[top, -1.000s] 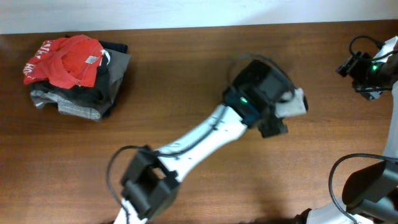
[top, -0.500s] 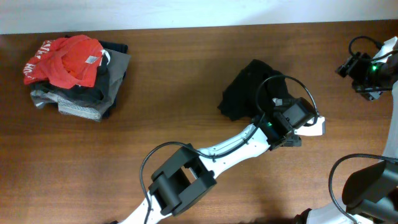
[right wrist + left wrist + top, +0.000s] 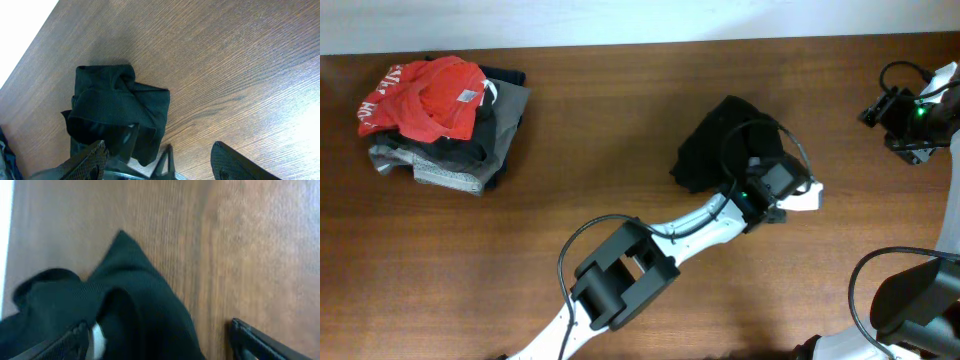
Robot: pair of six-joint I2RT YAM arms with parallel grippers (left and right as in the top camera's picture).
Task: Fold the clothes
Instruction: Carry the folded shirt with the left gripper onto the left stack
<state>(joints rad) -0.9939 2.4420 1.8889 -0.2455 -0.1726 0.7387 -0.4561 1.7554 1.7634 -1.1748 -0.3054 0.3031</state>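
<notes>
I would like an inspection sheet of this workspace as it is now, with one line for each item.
Surface: brown wooden table, no stains seen.
Job's things: black shirt crumpled in a heap, not folded.
Clutter: pile at the table's left end, red garment on top of grey and dark folded garments.
Tools: left tool open, fingers astride the shirt's edge; right tool open, empty, apart from the shirt.
Cables: black cable loop passes above the shirt, beside the left tool.
Surroundings: white strip beyond the table's far edge; nothing else seen.
</notes>
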